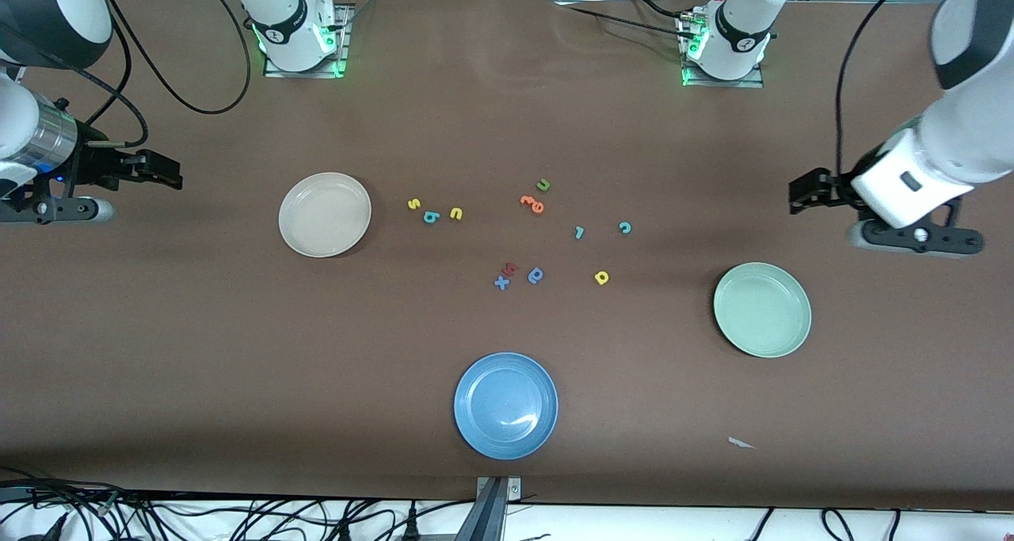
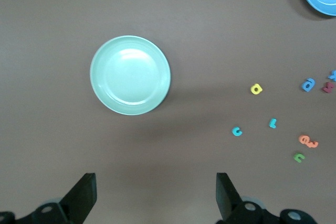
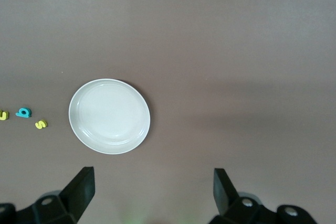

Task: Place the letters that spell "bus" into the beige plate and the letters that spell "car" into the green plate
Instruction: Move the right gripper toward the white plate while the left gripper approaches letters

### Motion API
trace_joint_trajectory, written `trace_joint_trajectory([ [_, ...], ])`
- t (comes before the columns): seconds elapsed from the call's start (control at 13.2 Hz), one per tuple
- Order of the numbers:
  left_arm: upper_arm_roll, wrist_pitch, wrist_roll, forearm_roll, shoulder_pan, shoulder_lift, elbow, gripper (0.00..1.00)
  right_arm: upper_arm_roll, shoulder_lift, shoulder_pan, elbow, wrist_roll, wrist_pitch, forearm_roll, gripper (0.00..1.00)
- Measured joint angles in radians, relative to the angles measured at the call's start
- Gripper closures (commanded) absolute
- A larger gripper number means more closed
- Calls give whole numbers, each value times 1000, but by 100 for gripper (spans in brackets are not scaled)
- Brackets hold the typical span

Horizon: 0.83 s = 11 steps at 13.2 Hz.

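The beige plate (image 1: 325,214) (image 3: 109,116) lies toward the right arm's end, with the yellow "s" (image 1: 413,203), teal "b" (image 1: 430,217) and yellow "u" (image 1: 455,214) in a row beside it. The green plate (image 1: 762,310) (image 2: 130,75) lies toward the left arm's end. The teal "c" (image 1: 625,227), teal "r" (image 1: 579,232) and yellow "a" (image 1: 601,277) lie scattered mid-table. My right gripper (image 1: 170,173) (image 3: 154,179) hangs open and empty over bare table at its own end. My left gripper (image 1: 800,195) (image 2: 156,182) is likewise open and empty at its end.
A blue plate (image 1: 505,405) sits nearest the front camera. Other letters lie mid-table: a green "u" (image 1: 543,184), an orange one (image 1: 533,203), a darker blue "a" (image 1: 536,275), a red one (image 1: 510,268) and a blue "x" (image 1: 501,283). A paper scrap (image 1: 741,443) lies near the front edge.
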<state>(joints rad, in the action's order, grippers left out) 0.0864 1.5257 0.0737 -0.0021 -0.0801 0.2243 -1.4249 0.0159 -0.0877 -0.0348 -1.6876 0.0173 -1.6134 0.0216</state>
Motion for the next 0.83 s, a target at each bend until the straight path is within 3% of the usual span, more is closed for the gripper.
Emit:
trace_joint_trajectory([
  [0.23,30,11,27,-28,-8,21,-15,0,-9,-10,-12,-62,0,-69,-15,0],
  [0.6,62,178,117,-46,-45,39,-104,0,-43,70,-15,-489,-6,-495,-16,0],
  [0.83,67,311,214,-47,-134,88,-150,0,-42,72,-13,-651,-8,-627,-16,0],
])
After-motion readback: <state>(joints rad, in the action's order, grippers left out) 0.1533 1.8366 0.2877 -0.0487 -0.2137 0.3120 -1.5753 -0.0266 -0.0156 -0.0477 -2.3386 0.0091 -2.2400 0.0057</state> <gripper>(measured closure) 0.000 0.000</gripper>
